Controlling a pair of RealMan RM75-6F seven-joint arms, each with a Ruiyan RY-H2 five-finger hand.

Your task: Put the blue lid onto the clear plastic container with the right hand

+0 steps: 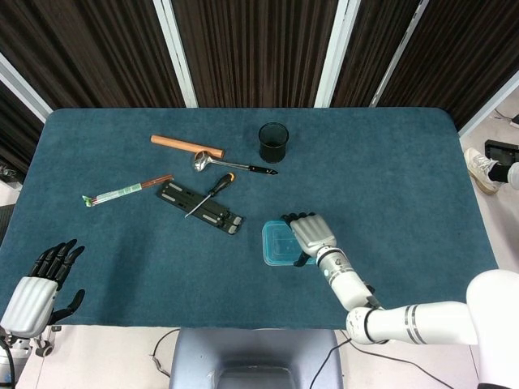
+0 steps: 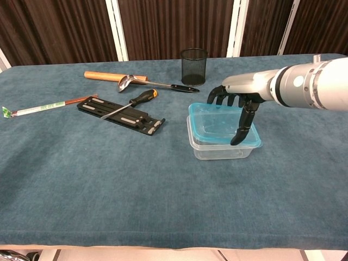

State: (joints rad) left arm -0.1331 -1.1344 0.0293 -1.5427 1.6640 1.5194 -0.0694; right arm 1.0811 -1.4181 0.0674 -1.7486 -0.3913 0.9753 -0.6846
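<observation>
On the bench (image 2: 81, 179), my right hand (image 2: 237, 100) has fingers curled down on the blue lid (image 2: 220, 122), which lies roughly square atop the clear plastic container (image 2: 217, 148); I judge only pressing it shut remains. Left hand (image 1: 36, 288) idles, fingers spread, above the bench's near left corner

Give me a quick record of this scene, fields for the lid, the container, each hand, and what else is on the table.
lid: blue lid lies on top of the container, slightly askew
container: clear plastic container, upright on the table
right hand: right hand over the lid, fingertips on it
left hand: left hand over the table's near left corner, fingers apart
other items: mesh cup, ladle, screwdriver
</observation>
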